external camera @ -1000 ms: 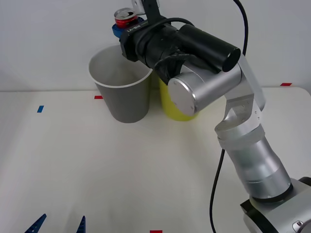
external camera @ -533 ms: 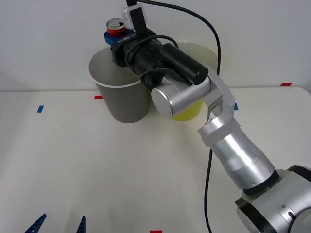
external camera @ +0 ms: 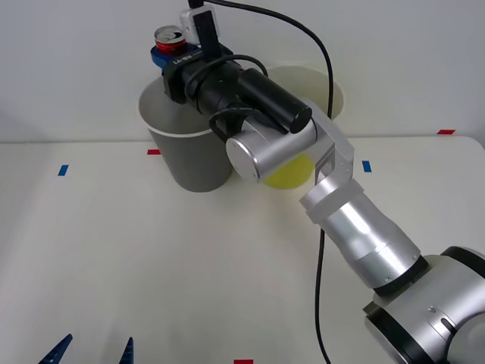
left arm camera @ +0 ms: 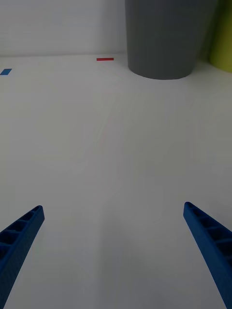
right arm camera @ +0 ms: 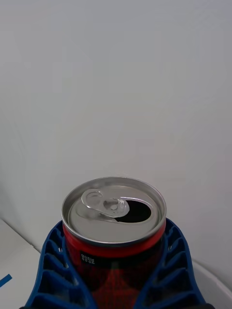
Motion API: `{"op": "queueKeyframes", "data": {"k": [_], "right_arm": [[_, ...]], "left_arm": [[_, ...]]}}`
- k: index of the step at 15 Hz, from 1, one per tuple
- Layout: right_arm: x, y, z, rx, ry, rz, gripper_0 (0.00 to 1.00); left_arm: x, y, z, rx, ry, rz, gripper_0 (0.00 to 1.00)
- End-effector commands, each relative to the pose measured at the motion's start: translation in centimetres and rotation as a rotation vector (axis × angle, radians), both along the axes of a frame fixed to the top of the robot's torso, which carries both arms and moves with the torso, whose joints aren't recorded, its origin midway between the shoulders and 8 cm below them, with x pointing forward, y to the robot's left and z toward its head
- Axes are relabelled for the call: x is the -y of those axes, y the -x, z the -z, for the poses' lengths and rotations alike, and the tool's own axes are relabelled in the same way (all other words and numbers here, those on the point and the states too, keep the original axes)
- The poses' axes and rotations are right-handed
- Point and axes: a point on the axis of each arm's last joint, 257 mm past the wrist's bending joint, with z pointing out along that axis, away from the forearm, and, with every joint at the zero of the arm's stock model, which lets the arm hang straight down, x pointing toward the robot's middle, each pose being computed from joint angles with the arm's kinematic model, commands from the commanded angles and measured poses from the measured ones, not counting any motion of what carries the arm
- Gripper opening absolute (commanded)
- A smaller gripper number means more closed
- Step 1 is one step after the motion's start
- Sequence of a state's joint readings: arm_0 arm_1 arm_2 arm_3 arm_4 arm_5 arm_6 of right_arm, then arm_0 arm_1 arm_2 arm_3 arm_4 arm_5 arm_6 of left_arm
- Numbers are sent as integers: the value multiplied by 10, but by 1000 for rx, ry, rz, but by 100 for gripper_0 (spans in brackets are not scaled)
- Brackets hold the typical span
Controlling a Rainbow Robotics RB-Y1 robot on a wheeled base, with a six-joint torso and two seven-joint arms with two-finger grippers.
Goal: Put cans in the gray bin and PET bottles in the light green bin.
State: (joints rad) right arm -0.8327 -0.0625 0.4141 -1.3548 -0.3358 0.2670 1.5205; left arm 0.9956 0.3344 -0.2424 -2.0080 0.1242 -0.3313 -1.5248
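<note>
The right end effector (external camera: pixel 168 51) grips the red can (external camera: pixel 168 38) upright above the gray bin (external camera: pixel 189 155), beside the green bin (external camera: pixel 292 171). The left end effector (left arm camera: pixel 113 251) hangs wide open low over the surface (external camera: pixel 151 258).

The gray bin (external camera: pixel 189 144) stands open-mouthed at the far side of the tabletop (external camera: pixel 151 265), with the green bin (external camera: pixel 299 163) just beside it on the right; the gap between them is too narrow for fingers. The right arm (external camera: pixel 265 114) reaches across the green bin's front and over the gray bin's right rim, blocking any approach from that side. The right gripper (external camera: pixel 176 57) holds the can (external camera: pixel 168 39) above the gray bin's far rim, with open air below it. The near tabletop is bare apart from tape marks (external camera: pixel 63 170), and the left gripper (left arm camera: pixel 113 241), fingers spread, has free room ahead up to the gray bin's wall.
</note>
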Motion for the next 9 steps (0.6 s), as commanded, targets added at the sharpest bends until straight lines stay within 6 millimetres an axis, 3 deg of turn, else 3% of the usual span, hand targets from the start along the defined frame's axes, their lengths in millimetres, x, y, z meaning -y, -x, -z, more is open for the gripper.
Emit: {"op": "queueKeyframes", "data": {"k": [1, 9], "right_arm": [[0, 0, -3, 7, 4, 0, 6], [3, -4, -6, 33, 35, 13, 6]], "left_arm": [[0, 0, 0, 0, 0, 0, 100], [0, 0, 0, 0, 0, 0, 100]]}}
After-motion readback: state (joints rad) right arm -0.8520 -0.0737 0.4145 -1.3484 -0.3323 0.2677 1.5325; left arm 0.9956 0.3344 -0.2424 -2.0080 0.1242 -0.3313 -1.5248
